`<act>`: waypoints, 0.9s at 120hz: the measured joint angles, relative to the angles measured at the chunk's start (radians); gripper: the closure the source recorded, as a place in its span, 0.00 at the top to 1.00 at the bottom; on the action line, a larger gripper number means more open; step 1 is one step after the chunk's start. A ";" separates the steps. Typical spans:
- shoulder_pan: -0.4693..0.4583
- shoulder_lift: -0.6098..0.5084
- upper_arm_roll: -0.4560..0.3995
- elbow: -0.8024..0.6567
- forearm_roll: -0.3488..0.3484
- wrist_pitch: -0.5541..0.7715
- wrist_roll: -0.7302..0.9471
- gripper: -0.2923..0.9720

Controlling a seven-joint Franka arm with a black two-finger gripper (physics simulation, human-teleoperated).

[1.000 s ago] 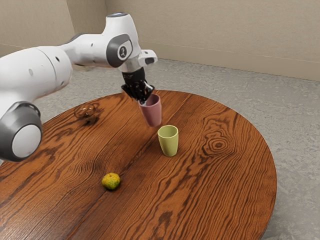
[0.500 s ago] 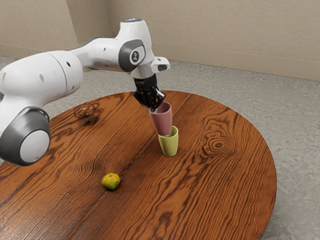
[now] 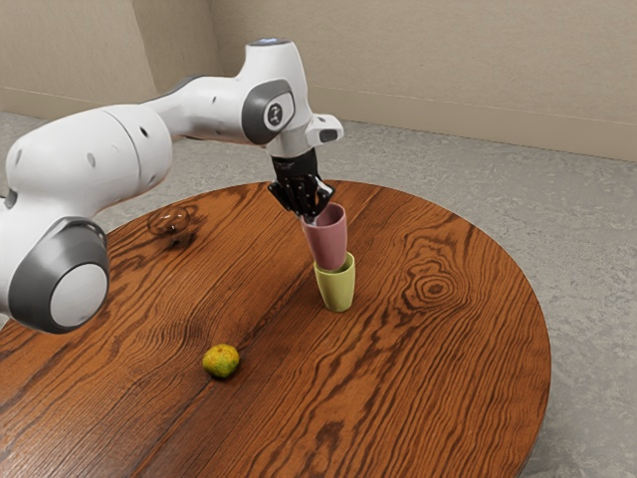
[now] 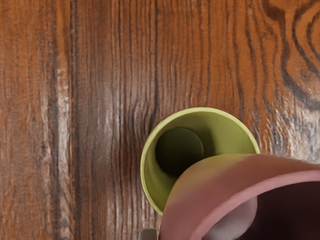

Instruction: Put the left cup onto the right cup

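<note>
Your gripper [image 3: 309, 204] is clamped on the rim of the pink cup [image 3: 326, 237], one finger on each side of its wall. The cup hangs tilted, its base at the mouth of the green cup [image 3: 336, 287], which stands upright near the middle of the table [image 3: 448, 378]. A yellow-green fruit [image 3: 221, 360] lies toward the near edge, and a glass bowl [image 3: 171, 223] sits near the edge at the exterior view's left.

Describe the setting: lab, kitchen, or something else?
Probably a plain simulated room with nothing household about it: a round wooden table, grey floor and bare beige walls. The only props are a pink cup, a green cup, a fruit and a glass bowl.
</note>
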 joint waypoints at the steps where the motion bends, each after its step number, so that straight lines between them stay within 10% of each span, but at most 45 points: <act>1: 0.000 0.001 0.000 0.000 0.000 0.000 0.000 0.15; 108: 0.006 0.064 0.000 0.069 0.004 0.003 -0.027 0.15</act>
